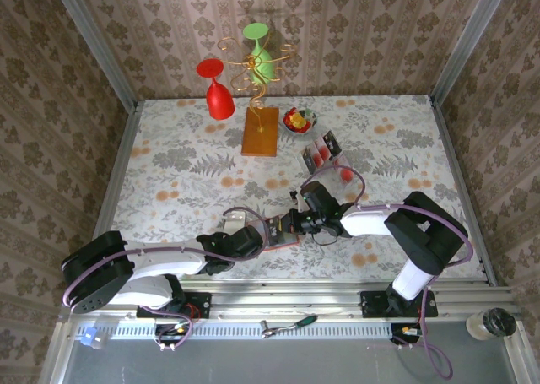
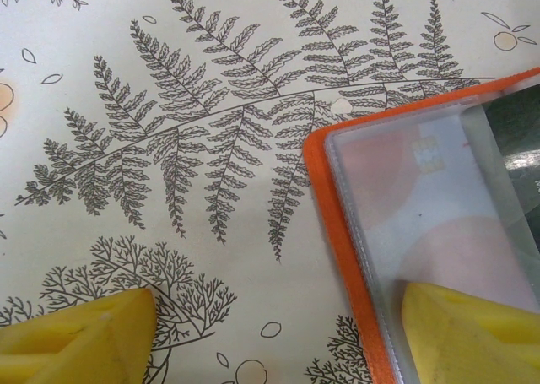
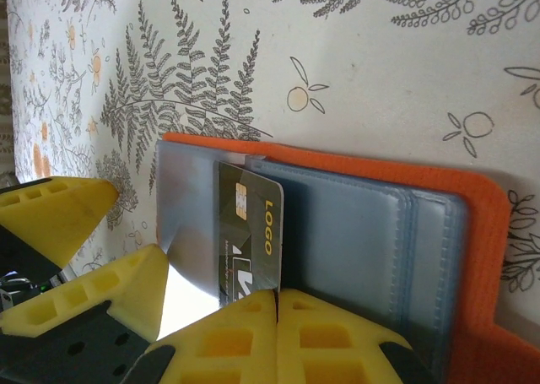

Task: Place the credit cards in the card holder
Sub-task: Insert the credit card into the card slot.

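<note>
Right wrist: right gripper clamps a dark card, tip at the card holder slot.
I'd slide it straight in while my spread left gripper steadies the holder on the worktop.

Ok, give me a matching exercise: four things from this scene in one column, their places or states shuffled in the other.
1 dark card
2 card holder
3 left gripper
4 small bowl

A near the table's far edge
B open, one finger over the card holder
C lying unfolded on the table
D pinched in the shut right gripper

Pairs: 1-D, 2-C, 3-B, 4-A
</note>
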Available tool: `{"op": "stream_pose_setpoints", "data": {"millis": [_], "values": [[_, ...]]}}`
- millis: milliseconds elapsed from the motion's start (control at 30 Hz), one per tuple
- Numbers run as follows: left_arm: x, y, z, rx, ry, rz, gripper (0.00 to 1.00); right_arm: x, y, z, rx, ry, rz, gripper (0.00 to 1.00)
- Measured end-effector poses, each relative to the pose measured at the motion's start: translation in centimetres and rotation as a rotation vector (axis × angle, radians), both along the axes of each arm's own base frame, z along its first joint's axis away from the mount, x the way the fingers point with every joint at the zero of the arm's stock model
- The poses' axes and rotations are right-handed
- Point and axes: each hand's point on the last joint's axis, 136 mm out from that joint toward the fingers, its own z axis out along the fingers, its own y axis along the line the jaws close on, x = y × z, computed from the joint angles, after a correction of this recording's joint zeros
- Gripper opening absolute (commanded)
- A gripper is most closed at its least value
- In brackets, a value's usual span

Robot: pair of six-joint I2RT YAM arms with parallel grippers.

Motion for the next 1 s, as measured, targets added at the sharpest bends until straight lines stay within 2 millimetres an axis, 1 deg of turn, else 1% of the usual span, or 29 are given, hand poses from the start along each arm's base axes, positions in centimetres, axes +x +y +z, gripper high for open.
{"op": "stream_pose_setpoints", "data": {"millis": [267, 600, 633, 667, 733, 767, 800, 900, 933, 967, 1000], "values": [[0.0, 0.0, 0.0, -0.002, 0.001, 0.003, 0.78, -0.2, 0.4, 0.2, 0.003, -0.003, 0.010, 0.00], [0.0, 0.0, 0.0, -0.002, 0.001, 0.002, 0.78, -0.5, 0.7, -0.4, -0.007, 0.010, 0.021, 0.00], [0.0, 0.0, 0.0, -0.001, 0.001, 0.002, 0.78, -0.5, 0.8, -0.4, -0.007, 0.011, 0.021, 0.04], [0.0, 0.0, 0.0, -0.001, 0.001, 0.002, 0.78, -0.4, 0.8, -0.3, -0.007, 0.010, 0.022, 0.10], [0.0, 0.0, 0.0, -0.003, 0.001, 0.004, 0.78, -0.4, 0.9, -0.2, -0.017, 0.010, 0.033, 0.25], [0.0, 0.0, 0.0, -0.006, 0.000, 0.005, 0.78, -0.4, 0.9, -0.1, -0.027, 0.010, 0.039, 0.30], [0.0, 0.0, 0.0, -0.007, 0.000, 0.005, 0.78, -0.4, 0.9, 0.0, -0.037, 0.009, 0.047, 0.32], [0.0, -0.1, 0.0, -0.007, 0.000, 0.005, 0.78, -0.4, 0.7, 0.7, -0.070, 0.002, 0.058, 0.32], [0.0, -0.1, 0.0, -0.007, 0.000, 0.005, 0.78, -0.3, 0.6, 1.1, -0.079, -0.005, 0.061, 0.31], [0.0, -0.1, 0.0, -0.007, 0.000, 0.005, 0.78, -0.1, 0.5, 1.6, -0.085, -0.014, 0.064, 0.27], [0.0, -0.1, 0.0, -0.007, 0.000, 0.005, 0.78, 0.0, 0.5, 2.0, -0.091, -0.023, 0.065, 0.22]]}}
